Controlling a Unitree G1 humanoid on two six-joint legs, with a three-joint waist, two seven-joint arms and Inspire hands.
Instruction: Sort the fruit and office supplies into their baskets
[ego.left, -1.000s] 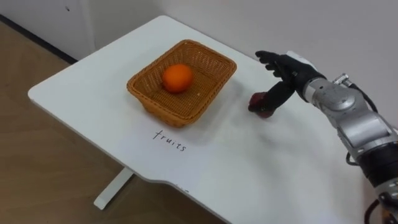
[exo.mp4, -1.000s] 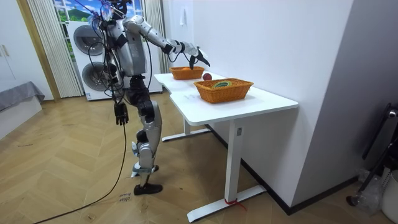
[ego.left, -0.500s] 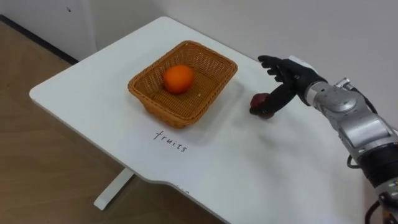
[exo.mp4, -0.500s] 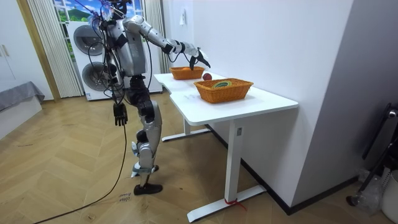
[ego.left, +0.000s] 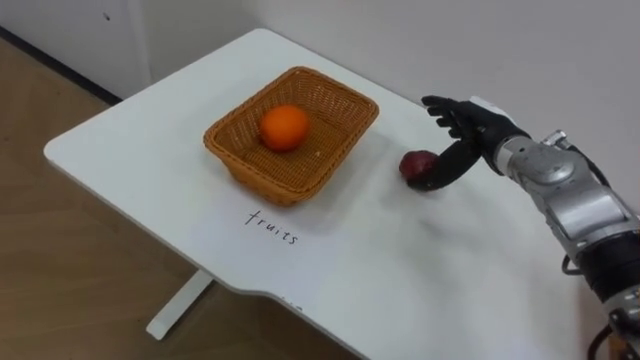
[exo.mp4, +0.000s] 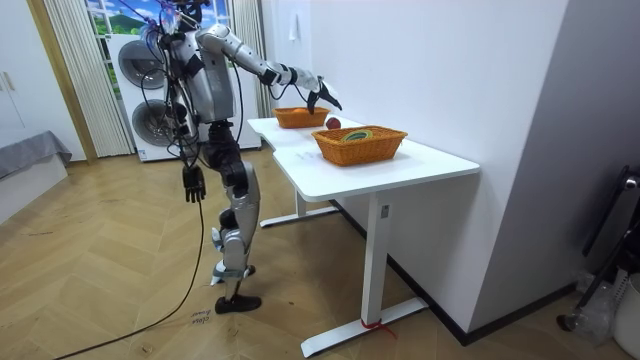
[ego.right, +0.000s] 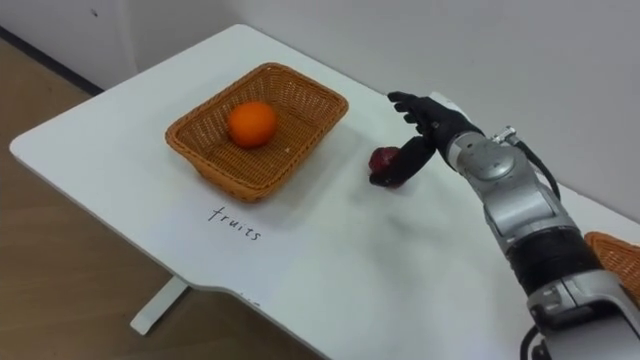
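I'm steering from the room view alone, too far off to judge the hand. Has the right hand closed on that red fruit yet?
Observer: No. The right hand is open, with its fingers spread above the red fruit and its thumb down beside it on the right.
Operator: Which basket should take it?
Observer: The basket to its left. The word "fruits" is handwritten on the table in front of it.
Operator: Is anything in it already?
Observer: One orange.
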